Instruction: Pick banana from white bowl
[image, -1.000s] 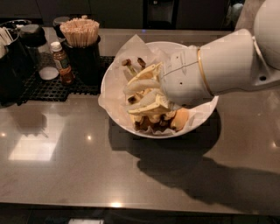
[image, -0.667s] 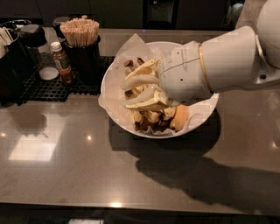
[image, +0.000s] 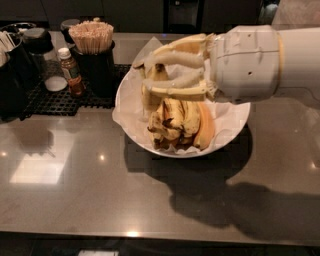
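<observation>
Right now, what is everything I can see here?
counter: one, glossy grey-brown, across the view
white bowl: one, paper-lined, centre of counter
banana: one, yellow, curved, against the tool above the bowl's far side
other bananas: several, yellow with brown spots, in the bowl
orange-toned banana: one, right of that pile
black mat: one, back left
small bottle: one, brown, white cap, on the mat
wooden sticks: a bunch, tan, in a black cup
tool: one, cream, over the bowl
arm: one, white, from the right

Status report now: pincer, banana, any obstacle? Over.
Pincer above white bowl. Banana at the pincer, whether held unclear. Other bananas heaped below; cup of wooden sticks close beside bowl.
</observation>
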